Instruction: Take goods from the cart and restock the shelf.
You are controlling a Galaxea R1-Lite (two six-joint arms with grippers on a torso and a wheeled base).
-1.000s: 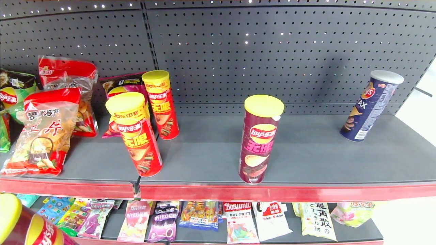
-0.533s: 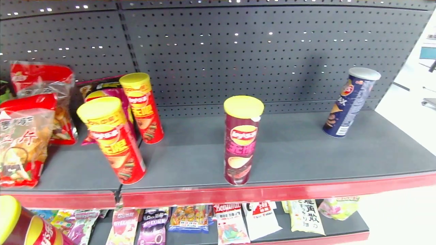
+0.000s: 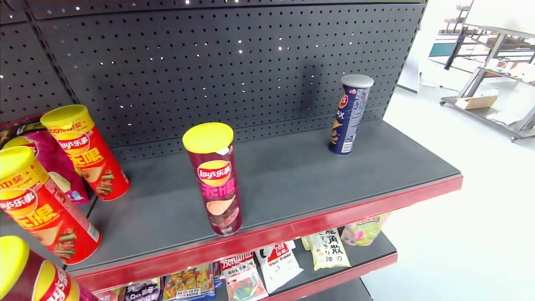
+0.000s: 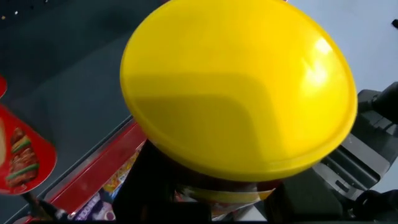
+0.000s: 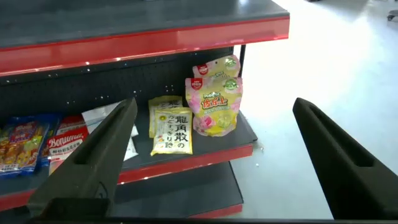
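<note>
Lower left corner, head view: crisp can (image 3: pixel 27 271), maroon body, yellow lid, tilted, cut by the frame edge. It sits below and in front of the red front edge of the shelf (image 3: pixel 334 175), not on it. In the left wrist view the can's yellow lid is close under the camera. The left hand (image 4: pixel 217 196) is closed round the body below the lid, with a dark finger on either side.

Left of frame, on the shelf: front red can (image 3: pixel 42 209), upright, near the red edge. Rear red can (image 3: pixel 85 152), upright, farther back. A purple bag (image 3: pixel 50 163) stands between and behind them.

Centre: middle maroon can (image 3: pixel 215 179), yellow lid, upright at the front edge, apart from the red pair.

Right of centre: blue can (image 3: pixel 350 115), grey lid, upright, close to the pegboard back (image 3: pixel 209 62), well apart from the maroon one.

Bottom centre: lower shelf (image 3: pixel 376 251) with snack packets (image 3: pixel 278 263) lying in a row.

Upper right: metal rack (image 3: pixel 489 62) on pale floor, well away from the shelf.

Right wrist view: right hand (image 5: pixel 214 124) spread wide and holding nothing, dark fingers (image 5: pixel 93 168) at either side of the frame. Between them lie a yellow-white packet (image 5: pixel 173 130) and pink-green packets (image 5: pixel 214 93) at the lower shelf's end.
</note>
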